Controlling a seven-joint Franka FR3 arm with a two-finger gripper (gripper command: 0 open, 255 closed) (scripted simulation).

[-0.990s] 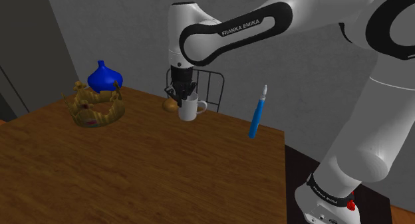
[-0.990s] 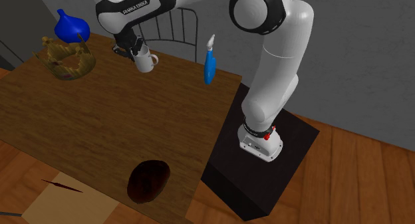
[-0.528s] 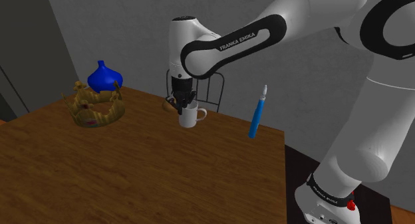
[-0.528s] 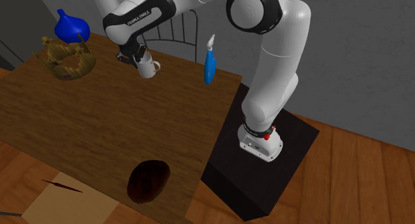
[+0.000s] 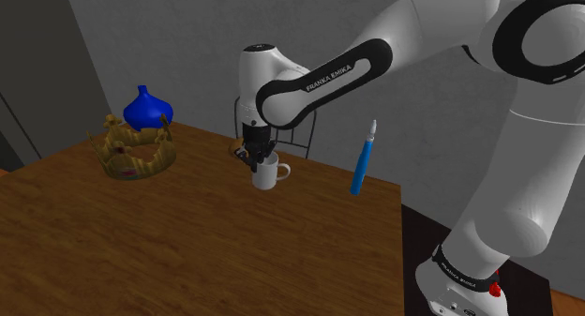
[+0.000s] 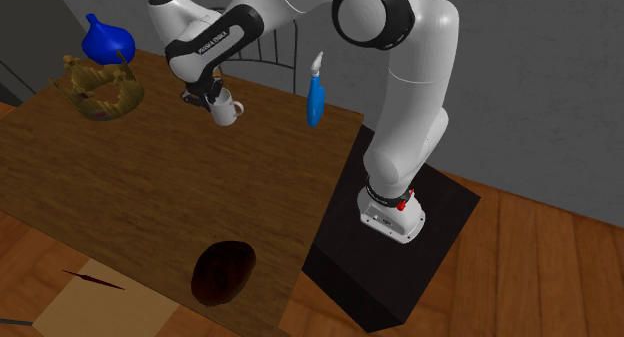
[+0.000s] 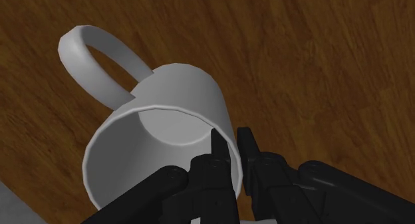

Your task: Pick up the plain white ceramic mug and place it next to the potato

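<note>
Gripper: clamped on the mug's wall, one black finger inside the rim and the other outside; also seen in the shoulder view and the second exterior view.
Mug: white, hung from the fingers, mouth up, low over the far part of the table; whether it touched the wood could not be told. Handle pointed away from the fingers, toward the shoulder view's right.
Potato: small, brown, lay just beside the mug on the shoulder view's left, partly hidden behind the gripper.
Arm: white, reached from the stand across the table, hand pointed down.
Blue vase: stood at the far corner, well apart from the mug.
Golden crown: sat just in front of the vase.
Blue pen: stood nearly upright near the table's edge on the stand's side.
Dark brown lump: lay at the near edge in the second exterior view.
Chair: wire back showed behind the table.
</note>
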